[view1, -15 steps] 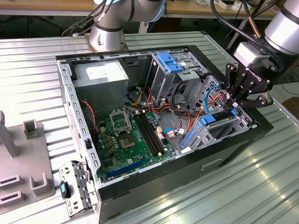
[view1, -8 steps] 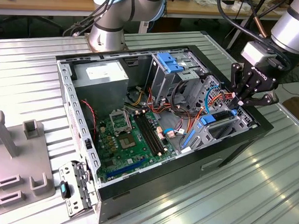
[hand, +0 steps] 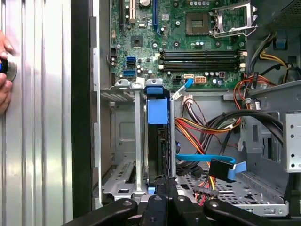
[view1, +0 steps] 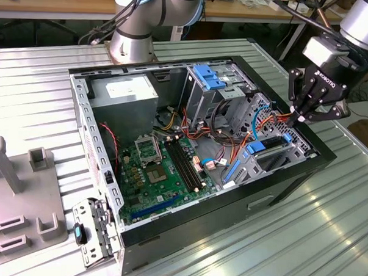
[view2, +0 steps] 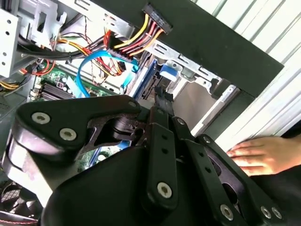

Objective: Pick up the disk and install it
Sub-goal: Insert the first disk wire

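The disk (hand: pixel 157 113) stands on edge in a slot of the metal drive cage (hand: pixel 123 136), its bright blue carrier rail (view1: pixel 253 147) showing at both ends. In the exterior view the cage sits inside the open computer case (view1: pixel 103 171), at the exterior view's right. My gripper (view1: pixel 296 118) hangs just over the disk's upper edge. Its black fingers are brought together to a point in both wrist views, gripper (hand: pixel 163 180) and gripper (view2: pixel 160 92), with nothing between them. Whether the tips touch the disk I cannot tell.
Red, yellow and orange power wires (hand: pixel 197 129) and a blue data cable (hand: pixel 207 160) run close beside the slot. The motherboard (view1: pixel 161 167) lies on the case floor. A person's hand (view2: pixel 256 155) rests on the ribbed metal table (view1: pixel 302 229) beside the case wall. A grey fixture (view1: pixel 16 198) stands at the exterior view's left.
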### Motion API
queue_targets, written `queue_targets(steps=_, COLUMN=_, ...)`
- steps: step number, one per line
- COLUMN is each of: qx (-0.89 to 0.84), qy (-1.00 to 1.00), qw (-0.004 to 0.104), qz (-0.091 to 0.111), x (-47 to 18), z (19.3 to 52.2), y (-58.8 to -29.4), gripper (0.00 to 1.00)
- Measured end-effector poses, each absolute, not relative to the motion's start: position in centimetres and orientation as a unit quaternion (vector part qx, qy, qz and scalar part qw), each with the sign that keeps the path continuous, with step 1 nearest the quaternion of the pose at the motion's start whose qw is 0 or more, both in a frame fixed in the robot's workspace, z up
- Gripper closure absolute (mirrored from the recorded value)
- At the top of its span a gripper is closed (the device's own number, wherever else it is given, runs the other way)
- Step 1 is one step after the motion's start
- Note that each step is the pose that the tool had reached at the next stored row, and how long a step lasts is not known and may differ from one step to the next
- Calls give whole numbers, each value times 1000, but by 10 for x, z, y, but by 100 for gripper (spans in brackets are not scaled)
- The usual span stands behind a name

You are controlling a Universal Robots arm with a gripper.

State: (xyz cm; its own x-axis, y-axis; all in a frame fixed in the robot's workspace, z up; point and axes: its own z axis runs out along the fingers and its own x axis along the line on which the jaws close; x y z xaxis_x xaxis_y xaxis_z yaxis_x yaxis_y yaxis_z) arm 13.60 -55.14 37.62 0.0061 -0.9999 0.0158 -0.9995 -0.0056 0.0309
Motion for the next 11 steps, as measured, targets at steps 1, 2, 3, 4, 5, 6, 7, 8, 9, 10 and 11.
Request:
queue_targets(steps=1, qx=716, qy=-698, qw=17, qz=-5, x=136, z=376, y=-551, gripper=89)
queue_targets(steps=2, qx=725, qy=-688, qw=17, qz=-5, x=136, z=376, y=-551, gripper=89)
queue_targets(steps=3, qx=730, qy=-683, qw=17, qz=-5, x=136, z=376, y=-551, gripper=89)
queue_targets(steps=4, qx=740, qy=-672, qw=17, qz=-5, x=136, z=376, y=-551, gripper=89)
queue_targets(steps=5, qx=751, qy=-661, qw=17, qz=-4, x=137, z=376, y=-551, gripper=89)
queue_targets(steps=6, qx=752, qy=-659, qw=17, qz=-4, x=141, z=376, y=-549, gripper=89)
queue_targets(steps=7, qx=752, qy=-659, qw=17, qz=-4, x=142, z=376, y=-547, gripper=89)
queue_targets(steps=8, qx=753, qy=-658, qw=17, qz=-4, x=142, z=376, y=-544, gripper=89)
queue_targets(steps=9, qx=753, qy=-658, qw=17, qz=-4, x=143, z=376, y=-540, gripper=89)
queue_targets(steps=10, qx=753, qy=-658, qw=17, qz=-4, x=143, z=376, y=-537, gripper=89)
queue_targets(steps=11, qx=754, qy=-656, qw=17, qz=-4, x=144, z=376, y=-535, gripper=89)
